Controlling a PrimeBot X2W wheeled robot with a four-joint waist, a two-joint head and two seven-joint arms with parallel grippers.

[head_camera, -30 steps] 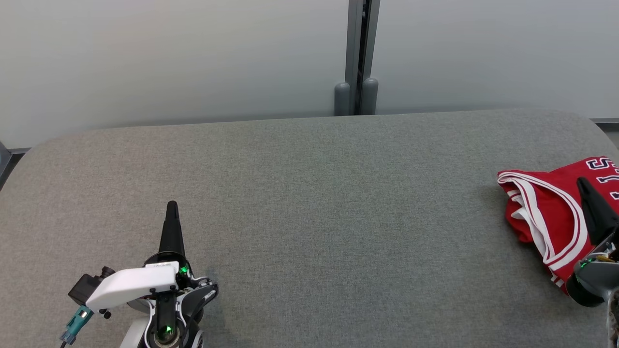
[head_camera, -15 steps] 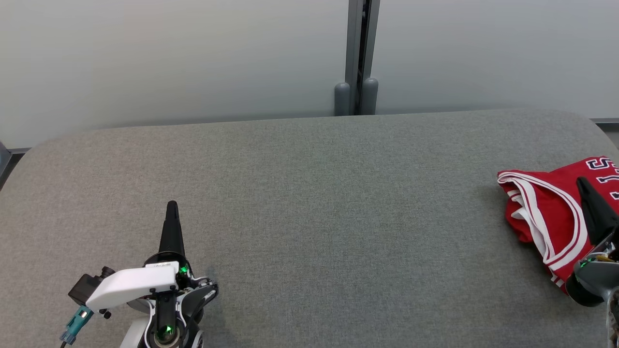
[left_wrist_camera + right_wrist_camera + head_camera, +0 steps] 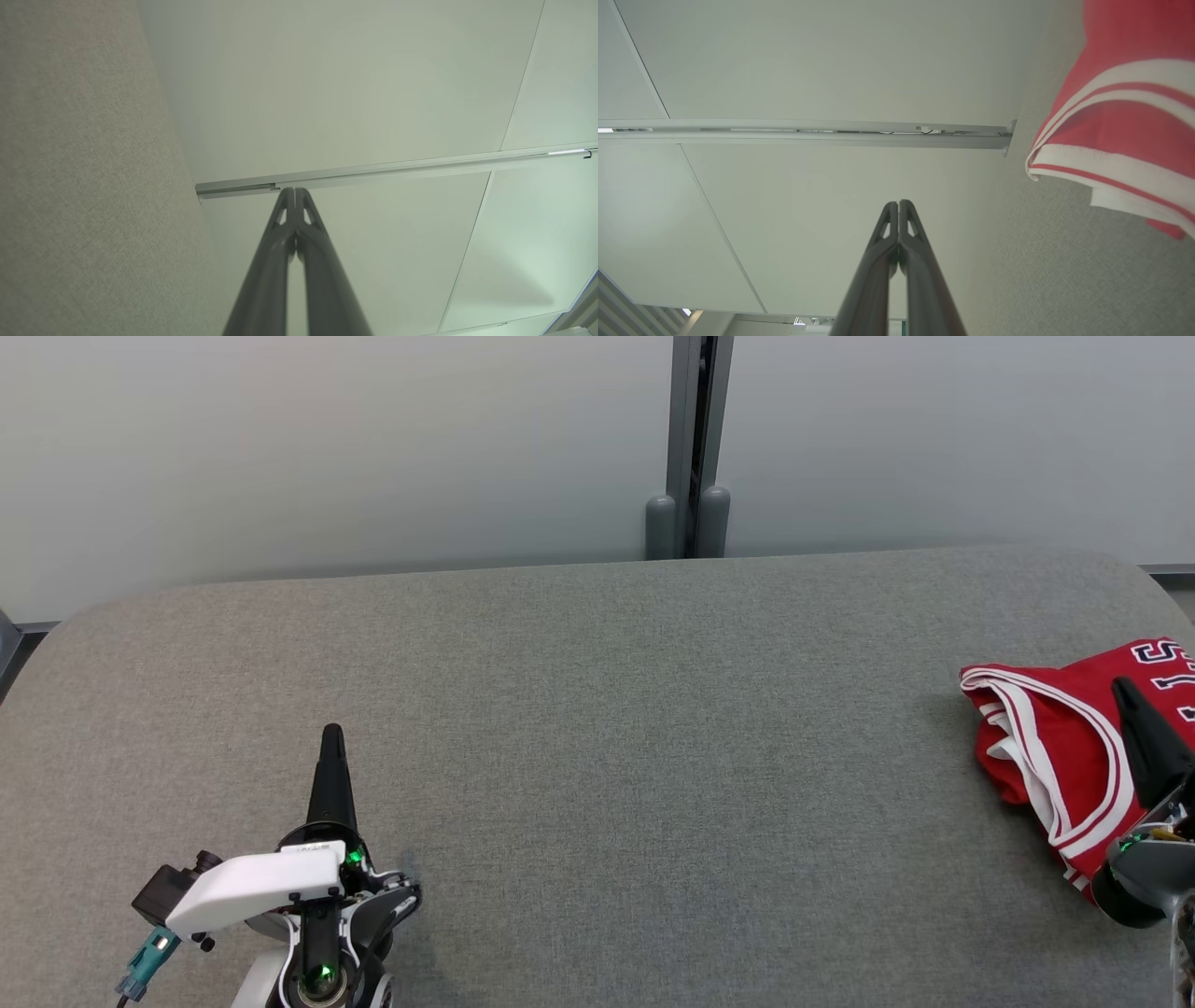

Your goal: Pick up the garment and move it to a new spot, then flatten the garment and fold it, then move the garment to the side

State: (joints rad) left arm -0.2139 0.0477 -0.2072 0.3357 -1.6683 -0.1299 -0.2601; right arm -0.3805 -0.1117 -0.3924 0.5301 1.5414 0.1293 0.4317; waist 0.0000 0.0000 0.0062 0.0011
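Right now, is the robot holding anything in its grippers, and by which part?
Nothing is held. The left gripper and the right gripper are shut on nothing; the red jersey lies free on the table.

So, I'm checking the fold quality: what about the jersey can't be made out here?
- Head view: the red jersey runs off the right edge, cutting its lettering.
- Head view: the right gripper covers part of it; contact unclear.
- Right wrist view: its striped edge is blurred and cut off at the right.
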